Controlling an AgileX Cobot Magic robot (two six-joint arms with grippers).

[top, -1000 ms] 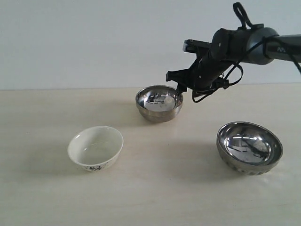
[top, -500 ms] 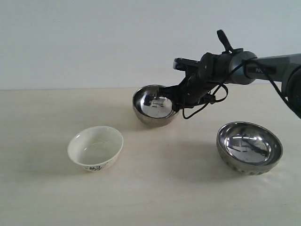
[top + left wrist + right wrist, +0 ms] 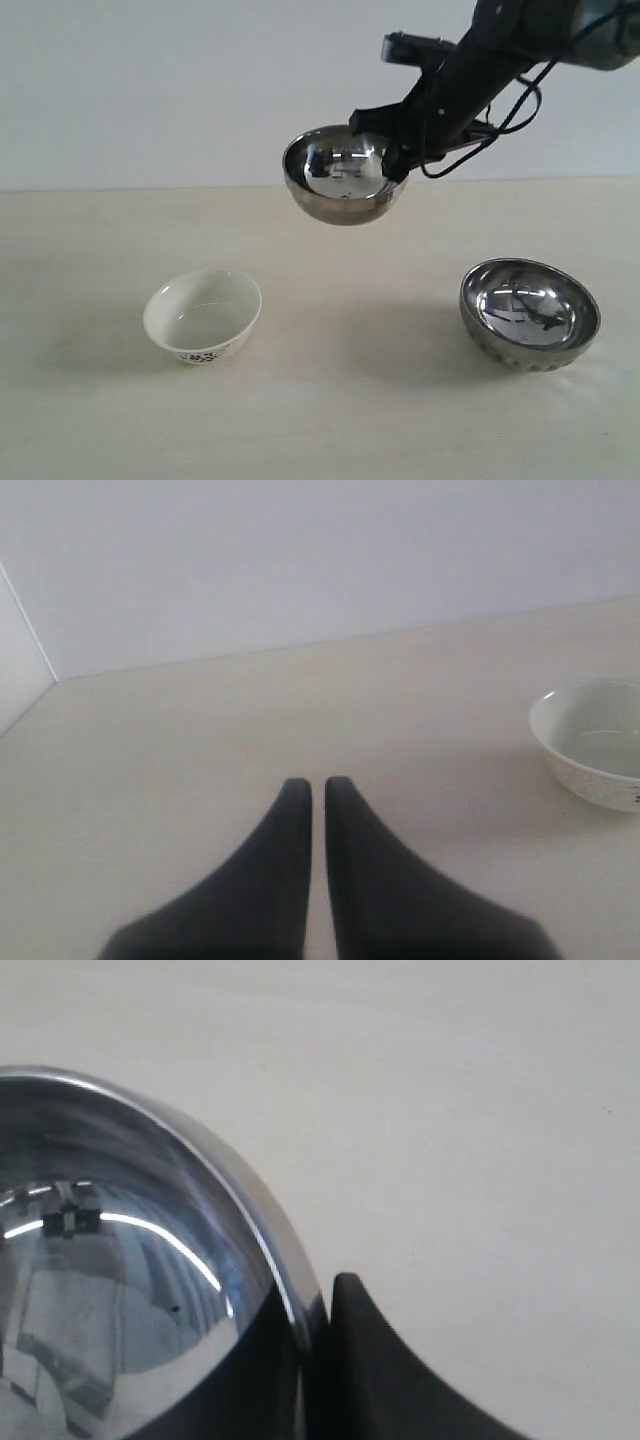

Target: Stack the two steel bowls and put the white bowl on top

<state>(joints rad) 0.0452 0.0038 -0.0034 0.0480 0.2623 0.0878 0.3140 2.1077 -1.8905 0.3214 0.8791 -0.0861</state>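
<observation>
Steel bowl [image 3: 345,185] hangs aloft, rim pinched by the down-slanted right gripper [image 3: 393,168]

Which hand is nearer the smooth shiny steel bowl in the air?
Right. The right hand grips the steel bowl's rim; the left hand is apart, away from the white ceramic bowl.

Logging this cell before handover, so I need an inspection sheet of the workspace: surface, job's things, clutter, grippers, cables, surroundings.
Surface: pale beige tabletop, no spills seen.
Job's things: smooth steel bowl held in the air; steel bowl with textured lower outside upright on the right; white ceramic bowl upright on the left.
Clutter: nothing seen.
Grippers: right gripper shut on the smooth bowl's rim; left gripper shut, holding nothing.
Cables: black cable loops at the right wrist, apart from the bowls.
Surroundings: plain white wall.
</observation>
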